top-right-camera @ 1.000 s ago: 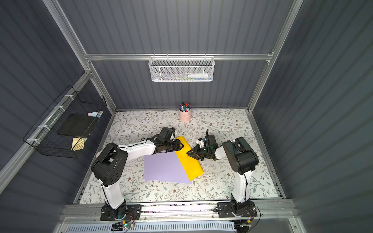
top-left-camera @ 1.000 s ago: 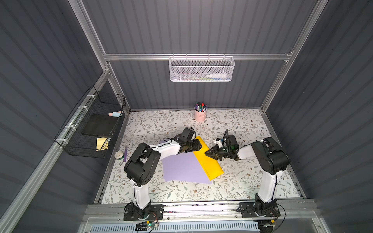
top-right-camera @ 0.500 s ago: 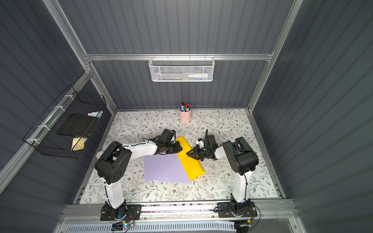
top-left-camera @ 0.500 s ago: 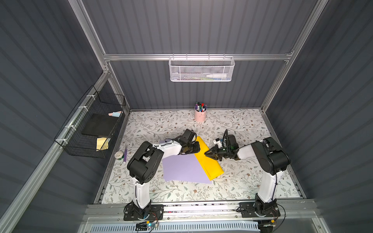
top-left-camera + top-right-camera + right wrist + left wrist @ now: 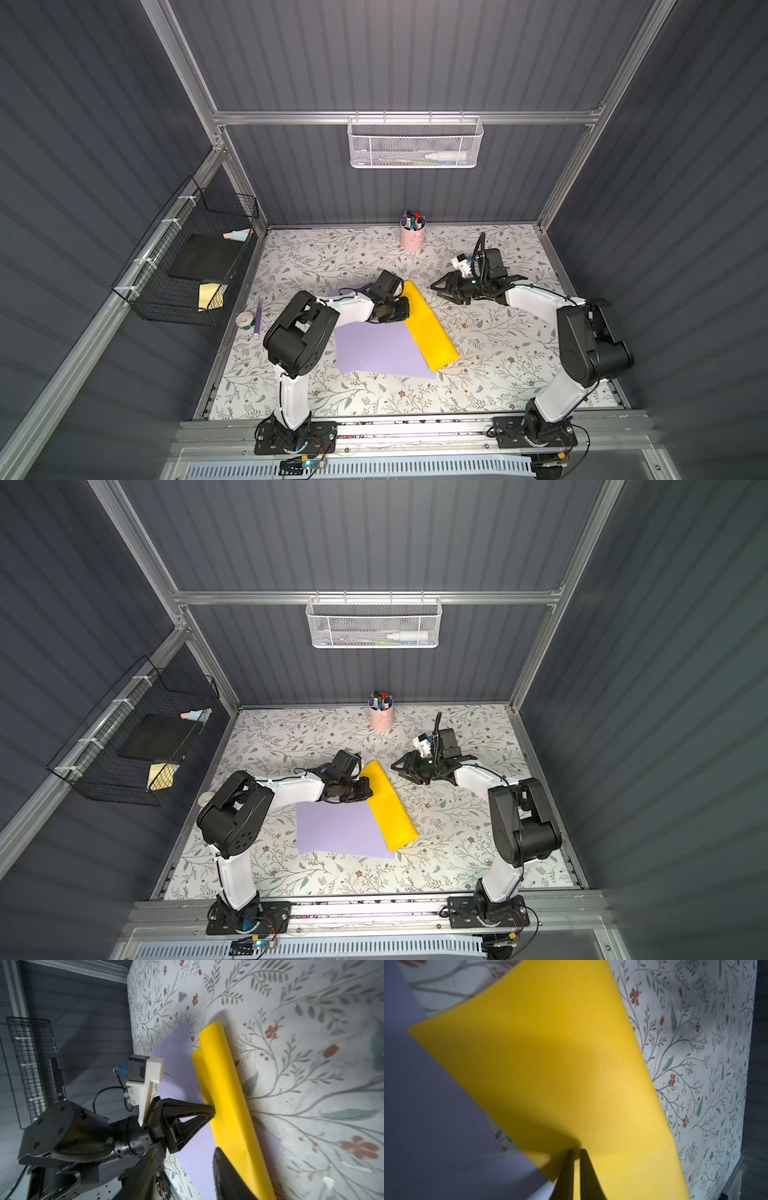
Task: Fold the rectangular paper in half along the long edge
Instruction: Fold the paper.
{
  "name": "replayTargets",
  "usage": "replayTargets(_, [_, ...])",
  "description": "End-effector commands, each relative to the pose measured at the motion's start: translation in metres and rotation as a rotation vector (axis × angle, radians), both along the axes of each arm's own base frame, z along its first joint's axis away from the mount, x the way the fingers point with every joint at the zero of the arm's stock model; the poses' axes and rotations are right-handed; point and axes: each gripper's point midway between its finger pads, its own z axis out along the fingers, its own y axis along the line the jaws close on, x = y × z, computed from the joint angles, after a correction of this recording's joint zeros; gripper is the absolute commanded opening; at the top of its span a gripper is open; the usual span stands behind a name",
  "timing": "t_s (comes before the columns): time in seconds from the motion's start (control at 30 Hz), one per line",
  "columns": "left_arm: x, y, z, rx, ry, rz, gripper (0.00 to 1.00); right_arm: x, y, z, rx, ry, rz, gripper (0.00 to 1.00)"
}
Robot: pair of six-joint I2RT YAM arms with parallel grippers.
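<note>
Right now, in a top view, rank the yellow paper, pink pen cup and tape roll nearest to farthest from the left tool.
1. yellow paper: right under the left tool's closed tips.
2. pink pen cup: behind it, by the back wall.
3. tape roll: far off on the left side.

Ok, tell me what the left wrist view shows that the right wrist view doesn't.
Only left wrist: a close-up along the left gripper, tips closed, pressing on the yellow paper. Only right wrist: the open right gripper, the left gripper's body from outside, the wire basket. Both: yellow paper over purple sheet, floral table.
</note>
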Motion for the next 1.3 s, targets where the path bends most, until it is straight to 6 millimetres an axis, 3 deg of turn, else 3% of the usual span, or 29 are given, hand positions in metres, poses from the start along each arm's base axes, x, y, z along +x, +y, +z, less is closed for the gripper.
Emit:
replayTargets(0.0, [-0.014,0.006,-0.018,0.042,0.043,-0.027,0.12,-0.021,-0.010,-0.040,-0.100,0.116,0.035,0.47])
replayTargets(0.23, [-0.013,0.006,-0.015,0.042,0.041,-0.031,0.13,-0.029,0.002,-0.052,-0.058,0.129,0.076,0.43])
replayTargets(0.6, [-0.005,0.000,-0.002,0.031,0.011,-0.036,0.16,-0.032,0.010,-0.071,-0.070,0.158,0.114,0.48])
replayTargets(0.97, [0.001,-0.005,0.002,0.023,0.001,-0.039,0.18,-0.033,0.015,-0.081,-0.072,0.171,0.123,0.30])
replayTargets(1.27, [0.001,-0.005,0.002,0.024,0.004,-0.042,0.19,-0.033,0.017,-0.082,-0.060,0.176,0.121,0.28])
